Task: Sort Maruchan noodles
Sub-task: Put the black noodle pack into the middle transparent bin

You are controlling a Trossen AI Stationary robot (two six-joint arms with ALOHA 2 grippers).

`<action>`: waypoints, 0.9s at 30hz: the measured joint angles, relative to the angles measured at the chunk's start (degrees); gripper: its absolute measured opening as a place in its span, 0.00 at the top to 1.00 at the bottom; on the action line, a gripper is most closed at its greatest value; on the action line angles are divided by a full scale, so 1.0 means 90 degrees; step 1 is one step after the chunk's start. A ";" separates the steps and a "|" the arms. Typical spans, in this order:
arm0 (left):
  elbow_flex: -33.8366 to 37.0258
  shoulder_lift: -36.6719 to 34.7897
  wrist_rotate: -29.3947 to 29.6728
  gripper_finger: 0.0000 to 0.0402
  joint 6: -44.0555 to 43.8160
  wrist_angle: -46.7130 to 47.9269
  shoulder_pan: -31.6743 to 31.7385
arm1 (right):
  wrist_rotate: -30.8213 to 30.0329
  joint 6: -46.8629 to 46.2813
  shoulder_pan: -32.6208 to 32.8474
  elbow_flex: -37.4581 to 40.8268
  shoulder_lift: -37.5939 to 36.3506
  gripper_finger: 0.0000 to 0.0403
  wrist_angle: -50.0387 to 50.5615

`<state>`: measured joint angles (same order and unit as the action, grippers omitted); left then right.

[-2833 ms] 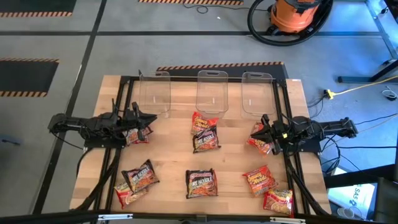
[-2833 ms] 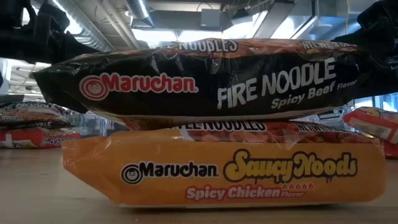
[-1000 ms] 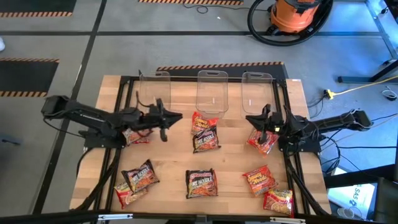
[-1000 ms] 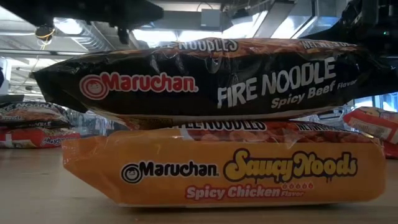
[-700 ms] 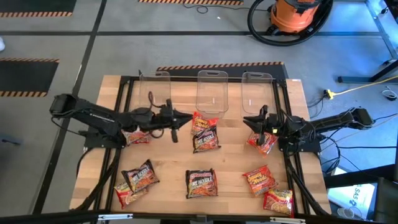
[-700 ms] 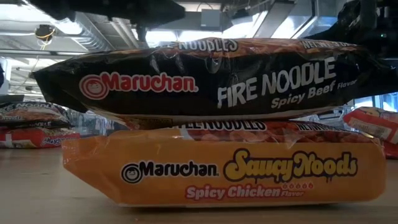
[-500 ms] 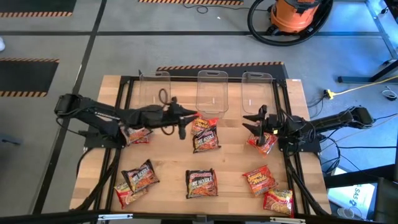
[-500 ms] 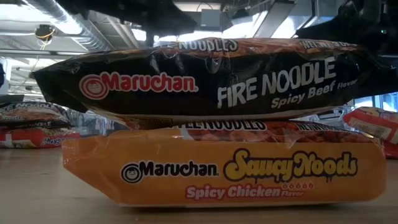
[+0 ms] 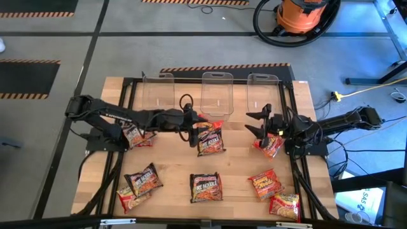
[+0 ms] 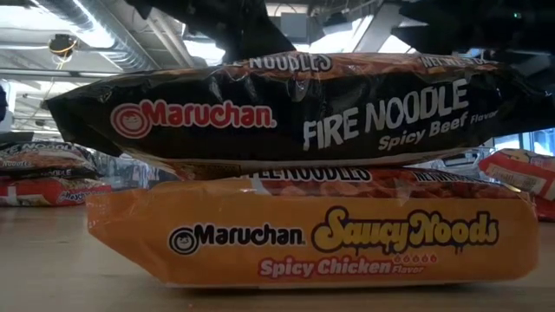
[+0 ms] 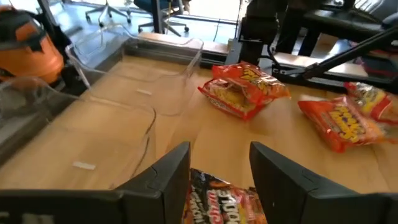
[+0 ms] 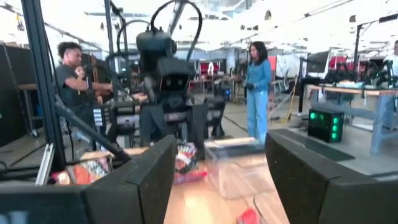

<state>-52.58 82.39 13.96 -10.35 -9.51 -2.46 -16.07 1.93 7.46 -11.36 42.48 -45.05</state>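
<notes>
The Maruchan noodles lie scattered on the wooden table (image 9: 172,156). At the centre a dark packet overlaps a red-orange packet (image 9: 208,125). My left gripper (image 9: 194,130) hangs open just left of this pair; in its wrist view the dark packet (image 11: 221,202) shows below and between the fingers, which do not touch it. My right gripper (image 9: 249,123) is open and raised in front of the right tub, left of a red packet (image 9: 271,145) lying flat. Its wrist view shows nothing held between the fingers (image 12: 155,171).
Three clear tubs (image 9: 159,95) (image 9: 216,94) (image 9: 264,94) stand along the far edge. More packets lie under the left arm (image 9: 137,135), near left (image 9: 145,179), near centre (image 9: 205,187) and near right (image 9: 265,183). People stand in the room beyond (image 12: 258,87).
My left gripper has reached toward the table's right, from beside the left tub to the central pair of packets, and has tipped more level. My right gripper has risen a little off the red packet at the right, and its fingers have spread; that packet stays on the table.
</notes>
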 joint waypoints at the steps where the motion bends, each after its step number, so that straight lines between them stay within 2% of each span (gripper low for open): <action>1: 0.0020 0.0010 -0.0002 0.60 0.0000 0.0007 -0.0036 | 0.0022 0.0002 0.0002 -0.0015 0.0044 0.42 -0.0069; 5: 0.0032 0.0255 -0.0099 0.60 -0.0002 0.0013 -0.0122 | 0.0080 -0.0003 0.0002 -0.0030 0.0216 0.42 -0.0220; 11: 0.0023 0.0943 -0.0986 0.60 -0.0478 0.0048 0.0149 | 0.0032 0.0361 0.0002 -0.0030 0.0457 0.42 -0.0218; 15: -0.0514 0.1438 -0.1628 0.60 -0.1069 0.0882 0.0416 | -0.0032 0.0783 0.0002 -0.0163 0.0507 0.42 -0.0333; 18: -0.1167 0.1751 -0.1653 0.60 -0.1279 0.1968 0.0496 | 0.0072 0.0834 0.0002 -0.0280 0.0502 0.42 -0.0341; 21: -0.1614 0.1996 -0.1398 0.60 -0.1155 0.2967 0.0528 | 0.0087 0.0761 0.0002 -0.0283 0.0505 0.42 -0.0275; 23: -0.1766 0.2120 -0.1327 0.60 -0.1132 0.3191 0.0585 | 0.0122 0.0663 0.0002 -0.0283 0.0505 0.42 -0.0221; 27: -0.1784 0.2270 -0.1694 0.60 -0.0940 0.3123 0.0748 | 0.0124 0.0644 0.0002 -0.0283 0.0505 0.42 -0.0216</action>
<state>-68.64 102.82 -1.29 -18.81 18.60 4.27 -14.96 7.73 7.49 -13.91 47.03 -46.99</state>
